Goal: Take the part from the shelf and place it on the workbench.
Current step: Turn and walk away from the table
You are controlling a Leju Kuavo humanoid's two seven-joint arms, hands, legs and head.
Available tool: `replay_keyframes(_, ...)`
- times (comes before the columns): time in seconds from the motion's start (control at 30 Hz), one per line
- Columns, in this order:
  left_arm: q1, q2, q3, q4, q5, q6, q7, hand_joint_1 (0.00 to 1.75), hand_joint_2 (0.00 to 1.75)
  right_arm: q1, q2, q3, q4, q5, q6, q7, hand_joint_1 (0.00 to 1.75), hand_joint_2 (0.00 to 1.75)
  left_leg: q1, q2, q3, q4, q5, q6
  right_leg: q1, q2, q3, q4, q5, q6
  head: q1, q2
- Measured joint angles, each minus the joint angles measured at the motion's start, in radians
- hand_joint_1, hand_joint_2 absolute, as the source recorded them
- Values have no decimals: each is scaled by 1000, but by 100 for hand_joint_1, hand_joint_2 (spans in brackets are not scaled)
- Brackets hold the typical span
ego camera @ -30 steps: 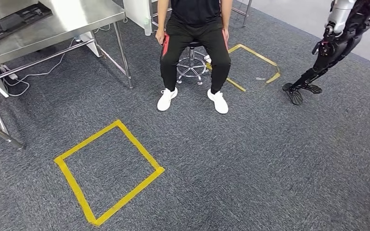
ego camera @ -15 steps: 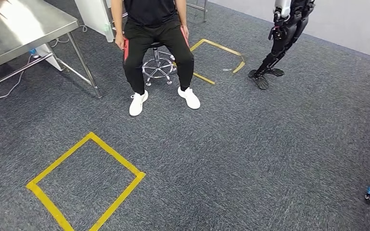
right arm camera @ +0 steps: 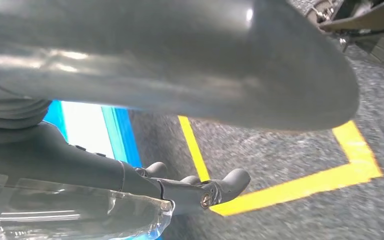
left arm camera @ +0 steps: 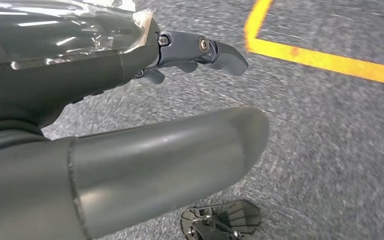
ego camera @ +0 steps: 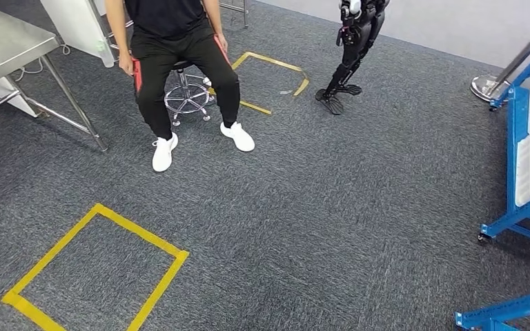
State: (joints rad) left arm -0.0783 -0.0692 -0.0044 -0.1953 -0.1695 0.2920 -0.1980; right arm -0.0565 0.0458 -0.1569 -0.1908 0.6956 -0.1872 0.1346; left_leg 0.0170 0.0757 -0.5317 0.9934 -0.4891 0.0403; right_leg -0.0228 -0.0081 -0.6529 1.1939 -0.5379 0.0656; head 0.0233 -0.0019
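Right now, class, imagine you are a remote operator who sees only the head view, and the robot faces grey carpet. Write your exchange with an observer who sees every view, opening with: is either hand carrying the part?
Observer: No. The left wrist view shows the left hand holding nothing, with its dark fingers stretched out over carpet.
Operator: And the right?
Observer: The right hand holds nothing either, and its fingers are extended.
Operator: What lies past the right hand?
Observer: A corner of yellow floor tape on the carpet, and beyond it part of the blue metal shelf frame.
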Motion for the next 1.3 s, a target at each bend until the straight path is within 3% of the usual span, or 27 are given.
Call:
replay_keyframes(0.03,-1,-1,0,0,-3,0,-1,0,0,-1,0,0,0,-1,0,0,0,0,-1,11,2,1,-2,-4,-2,-25,45,-79,23,6,1,0)
replay_keyframes(0.1,-3,-2,0,-1,-9,0,0,0,0,-4,-1,-1,0,-4,0,-2,0,0,-6,33,8,3,-7,-18,3,-61,104,-184,54,0,0,0)
replay_keyframes(0.13,-5,-3,-1,-1,-11,0,0,0,0,-4,-1,-1,0,-5,0,-2,0,0,-8,43,11,3,-9,-24,7,-64,109,-197,58,-8,-1,0)
replay_keyframes(0.2,-11,-5,-1,-3,-13,1,3,0,0,0,-2,-3,0,-7,0,-3,0,0,-3,52,17,2,-13,-38,7,-40,103,-198,63,-27,-6,0)
replay_keyframes(0.27,-14,-6,-2,-5,-14,1,4,0,0,3,-3,-5,0,-8,0,-3,0,0,3,6,8,33,-43,-49,-1,-19,106,-202,69,-44,-9,0)
replay_keyframes(0.33,-12,-6,-2,-5,-15,1,6,0,0,2,-3,-6,0,-8,0,-3,0,0,6,-57,-42,147,-114,-52,-1,4,106,-202,75,-56,-12,0)
replay_keyframes(0.4,-8,-5,-2,-4,-16,2,9,0,0,1,-3,-8,0,-9,0,-2,0,0,5,-76,-105,276,-164,-49,5,34,104,-202,77,-61,-13,0)
replay_keyframes(0.43,-7,-5,-2,-4,-16,2,10,0,0,2,-3,-8,0,-9,0,-1,0,0,5,-78,-118,296,-158,-47,7,49,104,-201,78,-62,-13,0)
replay_keyframes(0.47,-7,-5,-2,-4,-16,2,11,0,0,4,-3,-8,0,-10,0,0,0,0,5,-80,-115,279,-134,-44,8,63,105,-200,78,-62,-13,0)
replay_keyframes(0.5,-7,-5,-2,-4,-17,2,11,0,0,5,-3,-9,0,-10,0,0,0,0,6,-86,-93,226,-95,-41,8,78,107,-199,78,-61,-13,0)
replay_keyframes(0.57,-6,-4,-2,-4,-17,2,12,0,0,4,-2,-9,0,-10,0,0,0,0,9,-137,-36,94,-29,-35,11,105,105,-194,77,-59,-13,0)
replay_keyframes(0.63,-7,-3,-2,-4,-17,2,14,0,0,1,0,-9,0,-10,0,0,0,0,8,-176,-11,30,-10,-29,11,130,93,-189,79,-49,-13,0)
replay_keyframes(0.7,-8,-4,-2,-4,-17,2,15,0,0,3,0,-10,0,-10,0,0,0,0,2,-159,-10,22,-9,-19,7,153,78,-190,85,-32,-12,0)
replay_keyframes(0.73,-8,-4,-2,-4,-17,2,15,0,0,5,0,-11,0,-10,0,0,0,0,1,-145,-8,16,-4,-11,7,143,71,-185,85,-27,-12,0)
replay_keyframes(0.8,-8,-5,-2,-5,-18,4,15,0,0,5,2,-15,0,-10,0,0,0,0,1,-113,-4,2,4,3,10,83,36,-125,52,-28,-7,0)
replay_keyframes(0.83,-7,-4,-2,-5,-18,4,15,0,0,4,2,-16,0,-10,0,0,0,0,-2,-95,-4,0,6,7,9,48,6,-64,22,-31,-5,0)
replay_keyframes(0.9,-5,-4,-2,-4,-18,5,15,0,0,1,4,-17,0,-8,0,-3,0,0,-6,-59,-6,0,5,9,7,23,-57,64,-31,-31,-3,0)
replay_keyframes(0.93,-4,-4,-2,-4,-18,5,15,0,0,3,4,-17,0,-8,0,-4,0,0,-7,-43,-7,0,5,9,5,20,-69,94,-40,-25,-3,0)
replay_keyframes(0.97,-4,-4,-2,-4,-18,6,15,0,0,5,4,-18,0,-7,0,-6,0,0,-7,-28,-8,0,5,9,4,17,-58,83,-33,-17,-3,0)
replay_keyframes(1.0,-5,-4,-2,-4,-18,6,15,0,0,6,4,-18,0,-6,0,-6,0,0,-7,-14,-7,0,4,8,2,9,-24,30,-14,-7,-3,0)
replay_keyframes(1.07,-4,-4,-2,-4,-18,7,15,0,0,5,4,-18,0,-4,0,-7,0,0,-10,10,-2,1,0,1,3,-44,65,-121,32,3,-3,0)
replay_keyframes(1.13,-4,-3,-2,-4,-18,9,15,0,0,2,5,-18,0,-4,0,-8,0,0,-14,31,8,2,-6,-12,9,-81,107,-196,57,-8,-5,0)
replay_keyframes(1.2,-6,-3,-1,-5,-18,9,15,0,0,1,5,-18,0,-4,0,-9,0,0,-12,52,17,-1,-9,-25,14,-65,103,-200,63,-27,-7,0)
replay_keyframes(1.23,-7,-3,-1,-5,-18,9,15,0,0,1,5,-18,0,-4,0,-9,0,0,-9,47,19,2,-13,-32,9,-53,104,-202,66,-35,-7,0)
replay_keyframes(1.3,-8,-4,-1,-5,-18,9,15,0,0,1,4,-19,0,-4,0,-8,0,0,-1,-6,0,51,-53,-42,1,-29,108,-208,75,-54,-10,0)
